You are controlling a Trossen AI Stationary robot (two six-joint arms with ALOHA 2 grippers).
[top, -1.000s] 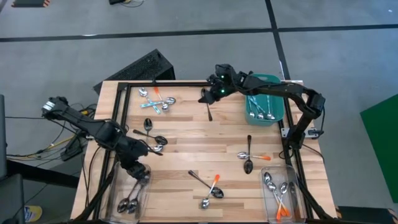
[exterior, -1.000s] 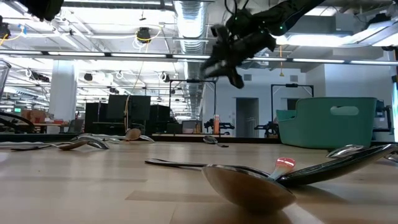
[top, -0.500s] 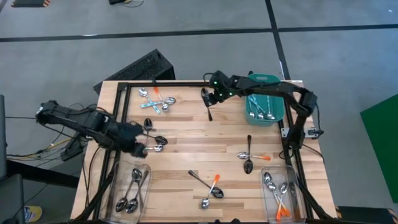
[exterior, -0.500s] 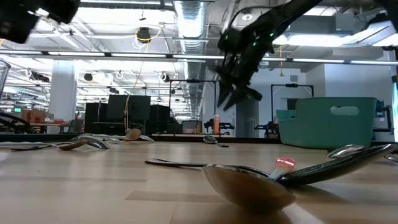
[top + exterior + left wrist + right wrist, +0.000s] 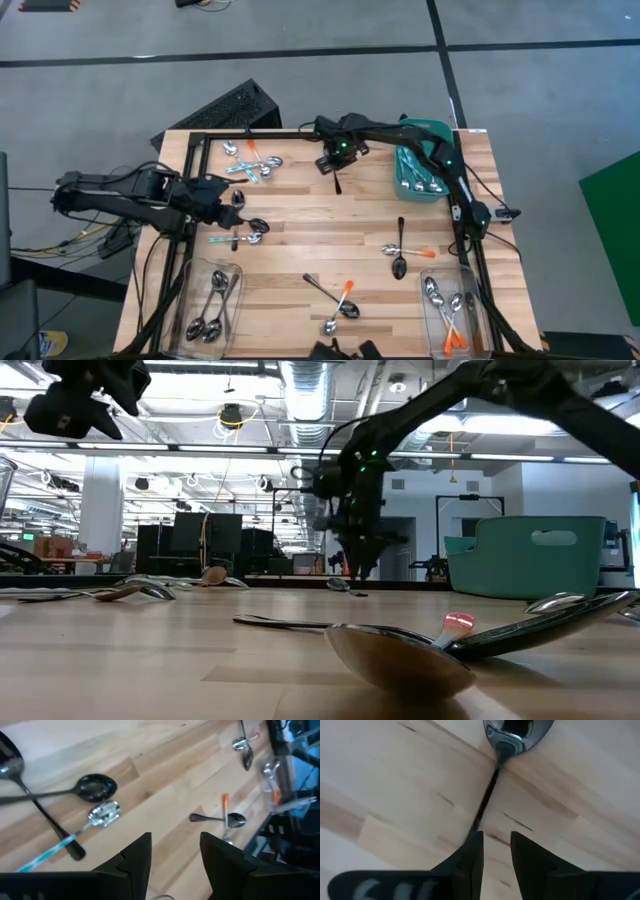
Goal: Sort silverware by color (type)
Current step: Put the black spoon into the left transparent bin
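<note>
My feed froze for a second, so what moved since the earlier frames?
The left tool left the clear bin, empty and open, to hover near the spoon cluster. The right tool descended over the dark-handled spoon, one finger over its handle, not gripping. Spoons, teal tub unchanged.

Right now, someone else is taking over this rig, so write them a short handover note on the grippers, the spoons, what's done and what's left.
Left gripper: open, empty, above the spoon cluster on the table's left side.
Right gripper: open, empty, low over the dark-handled spoon near the far edge, one finger over its handle, not yet closed on it.
Done: dark-handled spoons in the left bin, orange-handled ones in the right bin, blue-handled ones in the teal tub.
Left: the far-left pile, the left cluster, the centre-right pair, the near-centre group and the spoon under the right gripper.
</note>
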